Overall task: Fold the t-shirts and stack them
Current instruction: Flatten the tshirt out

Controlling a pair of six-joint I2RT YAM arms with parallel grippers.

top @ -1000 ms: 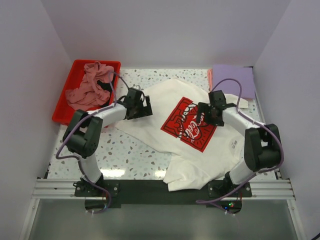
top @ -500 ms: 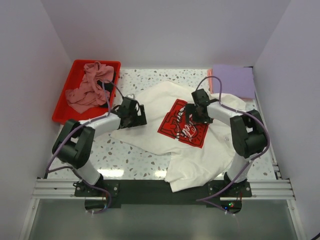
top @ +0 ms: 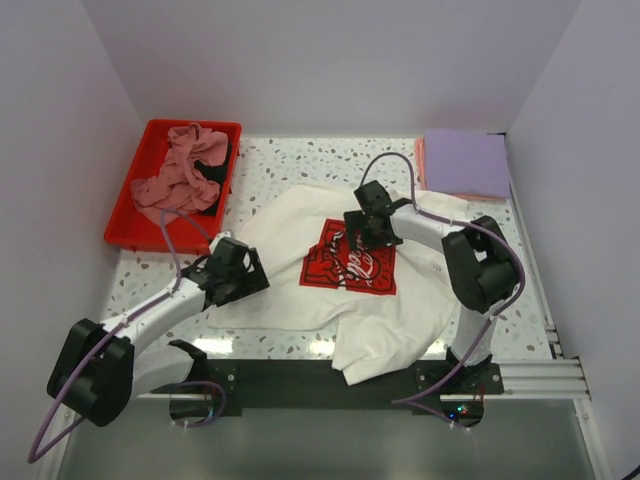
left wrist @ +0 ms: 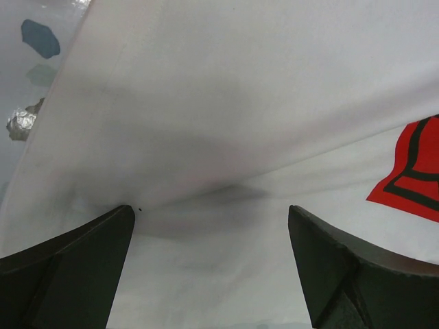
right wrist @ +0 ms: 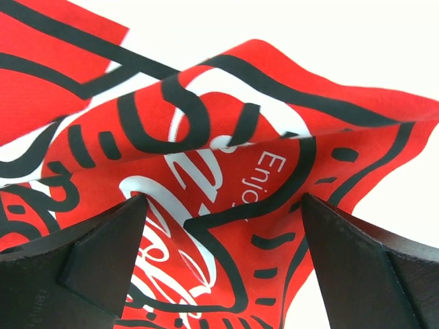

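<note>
A white t-shirt (top: 285, 235) with a red square Coca-Cola print (top: 350, 262) lies spread and rumpled on the speckled table, its near part bunched at the front edge. My left gripper (top: 240, 275) is open, with its fingers wide apart and low over the shirt's left side (left wrist: 226, 103). My right gripper (top: 367, 224) is open too, at the print's far edge, and the wrinkled red print (right wrist: 226, 123) fills the space between its fingers. Neither gripper pinches cloth. In the wrist views the left gripper (left wrist: 209, 212) and right gripper (right wrist: 223, 202) both hover on fabric.
A red tray (top: 128, 228) at the back left holds a crumpled dusty-pink tee (top: 180, 178) over something black. A folded lavender tee (top: 468, 162) lies at the back right on a salmon-pink one (top: 421, 158). White walls enclose three sides.
Both arms have swept left, the left one also toward the near edge. The white shirt has slid with them, so the print now lies further left and nearer. Both grippers stayed open.
</note>
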